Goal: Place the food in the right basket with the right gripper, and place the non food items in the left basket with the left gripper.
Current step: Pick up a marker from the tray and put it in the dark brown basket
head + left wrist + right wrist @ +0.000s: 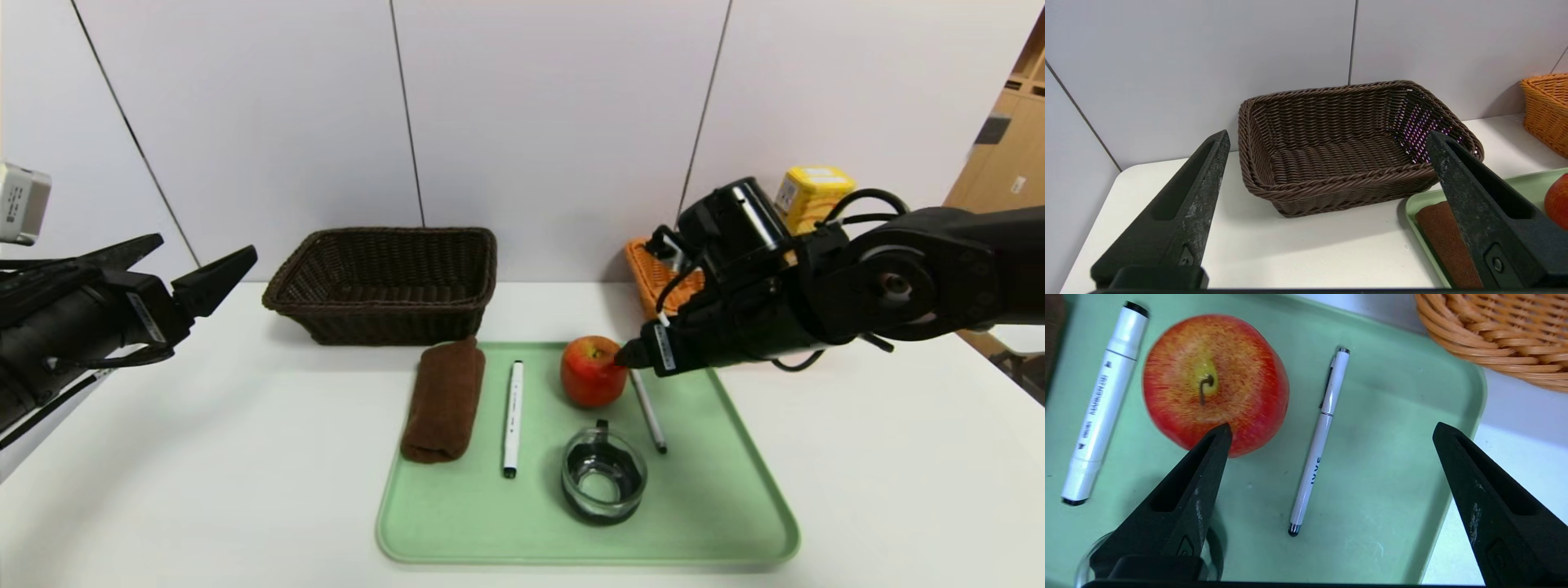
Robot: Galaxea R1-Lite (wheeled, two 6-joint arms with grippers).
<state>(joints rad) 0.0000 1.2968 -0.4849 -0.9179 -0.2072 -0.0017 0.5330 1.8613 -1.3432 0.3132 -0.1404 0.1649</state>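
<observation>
So the big green tray (735, 506) fills the lower middle of the head view, with the towel (443, 400), a marker (512, 416), the apple (591, 371), a thin pen (649, 412) and the glass cup (604, 476) all on it. The brown basket (384, 282) sits just behind the tray, upper left of center, nothing in it as far as the left wrist view shows. The orange basket (653, 273) is at center right and mostly hidden behind the right arm; the yellow snack box (812, 196) pokes up behind the arm too, and whether it stands inside that basket I can't tell.

The right wrist view gives what the head view can't: the right gripper (1331, 430) is spread wide over the tray, holding nothing, one finger tip over the edge of the apple, the other just inside the tray's edge. The thin pen lies between them. Touching the apple or just above it? Can't say. The cup is only a sliver at that frame's lower left.

The left gripper (200, 265) hangs at the far left of the head view, also wide open and holding nothing, off the tray, pointed at the brown basket. The towel is half cut off behind its finger in the left wrist view.
</observation>
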